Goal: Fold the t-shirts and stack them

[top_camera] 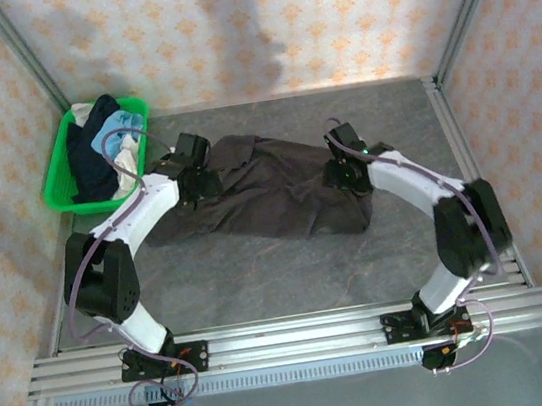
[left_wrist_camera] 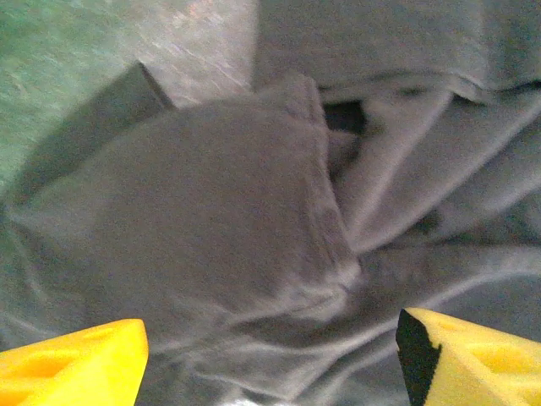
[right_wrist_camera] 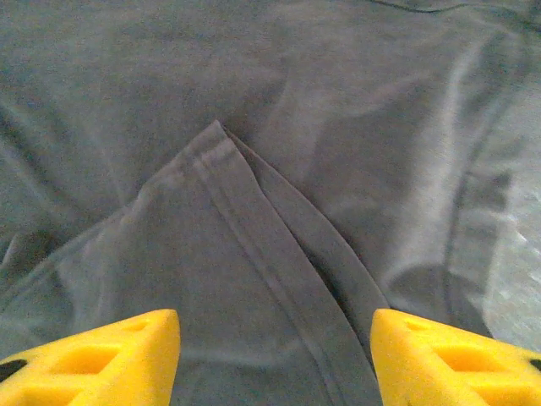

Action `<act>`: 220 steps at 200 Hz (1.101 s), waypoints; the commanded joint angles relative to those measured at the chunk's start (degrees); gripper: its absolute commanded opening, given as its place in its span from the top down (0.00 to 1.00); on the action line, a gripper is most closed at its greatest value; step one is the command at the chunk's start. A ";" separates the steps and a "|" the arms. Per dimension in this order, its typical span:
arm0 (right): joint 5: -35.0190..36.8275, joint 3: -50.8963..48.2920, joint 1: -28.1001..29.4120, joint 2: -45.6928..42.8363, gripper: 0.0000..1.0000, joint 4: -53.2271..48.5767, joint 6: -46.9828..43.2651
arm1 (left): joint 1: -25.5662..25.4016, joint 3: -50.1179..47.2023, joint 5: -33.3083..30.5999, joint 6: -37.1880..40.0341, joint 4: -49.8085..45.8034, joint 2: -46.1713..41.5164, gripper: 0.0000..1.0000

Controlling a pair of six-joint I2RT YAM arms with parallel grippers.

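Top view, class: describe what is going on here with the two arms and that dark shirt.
A dark brown-grey t-shirt lies crumpled, not yet folded, on the table. The robot's left hand and right hand both hover open over its cloth, gripping nothing. More shirts wait in the green basket at the far left.
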 commanded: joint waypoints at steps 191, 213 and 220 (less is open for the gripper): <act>0.94 10.16 -1.03 6.95 1.00 -3.49 1.65 | 3.33 8.41 2.62 5.39 -5.40 2.68 1.00; 0.77 7.46 -1.03 0.44 1.00 -4.87 0.86 | 3.29 6.63 2.47 5.55 -6.34 -4.15 1.00; 0.99 5.99 -1.03 -2.00 1.00 -4.98 0.90 | 3.29 5.67 2.66 5.63 -6.24 -7.12 1.00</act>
